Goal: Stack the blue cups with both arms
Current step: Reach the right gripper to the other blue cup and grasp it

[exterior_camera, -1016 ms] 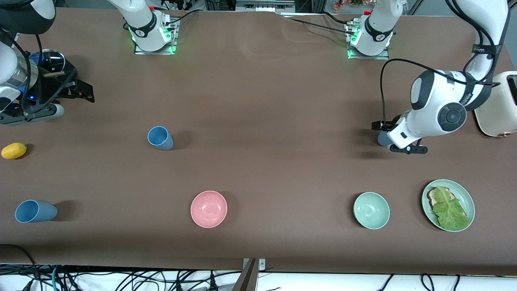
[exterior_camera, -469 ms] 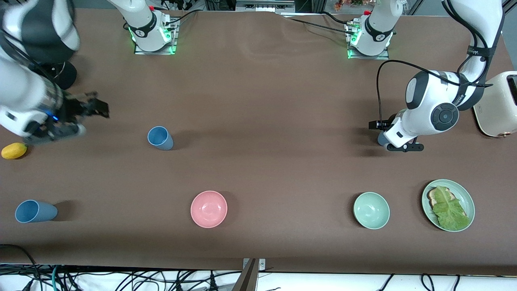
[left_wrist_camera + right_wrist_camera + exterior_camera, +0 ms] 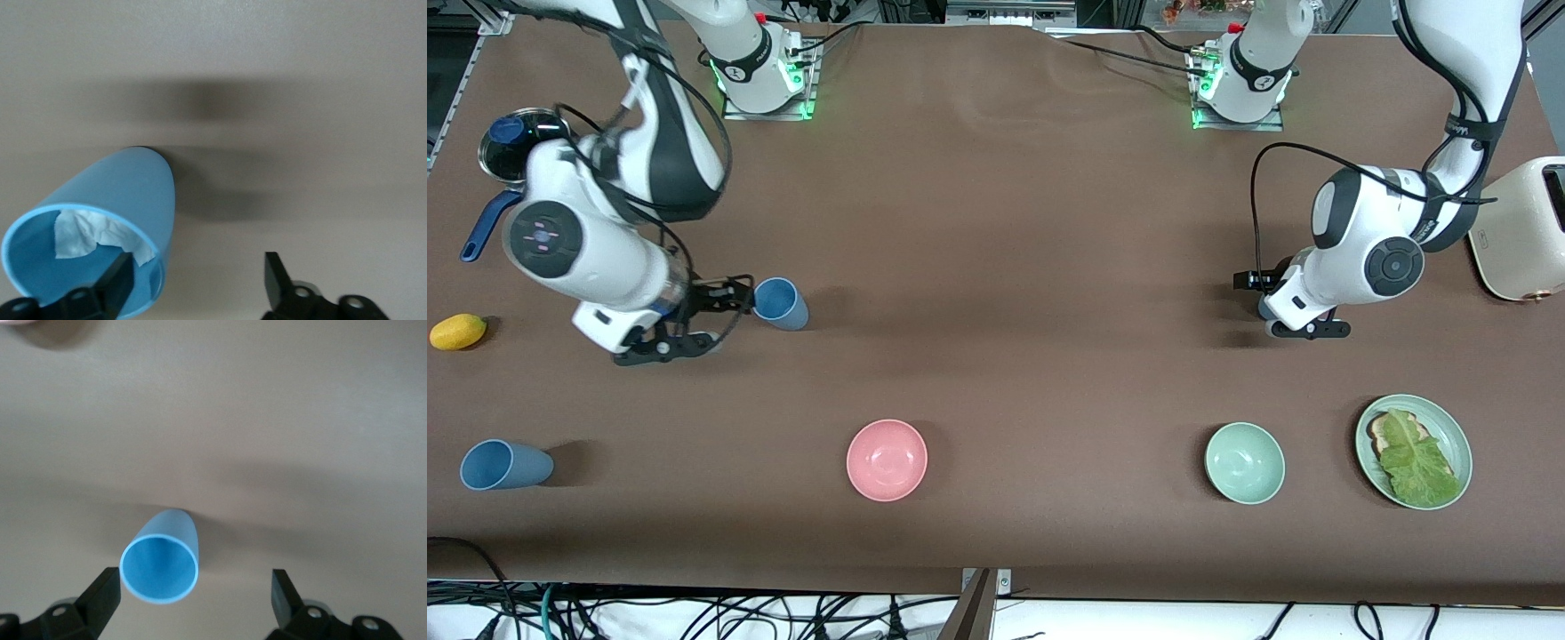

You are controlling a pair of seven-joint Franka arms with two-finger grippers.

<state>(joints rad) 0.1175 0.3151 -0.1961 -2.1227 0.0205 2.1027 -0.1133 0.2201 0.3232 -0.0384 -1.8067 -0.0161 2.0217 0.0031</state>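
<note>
1. Three blue cups, all well apart: first cup (image 3: 780, 304) farther from the camera than the pink bowl (image 3: 887, 460), toward the right arm's end; second cup (image 3: 1265, 308) also farther than that bowl, toward the left arm's end; third cup (image 3: 505, 465) level with the bowl, near the table's end.
2. Right gripper (image 3: 734, 295) spread wide, holding nothing, still high, near the first cup. Centre the cup between the fingers (image 3: 100, 597) before closing.
3. Left gripper (image 3: 1256, 286) likewise spread, clamping nothing, with one finger (image 3: 120, 285) seemingly across the second cup's rim. Square up, then close gently.
4. Lift straight, then carry over the bare table farther than the bowl; plenty of room there. Keep clear of the lemon (image 3: 458, 332) and toaster (image 3: 1525, 231).
</note>
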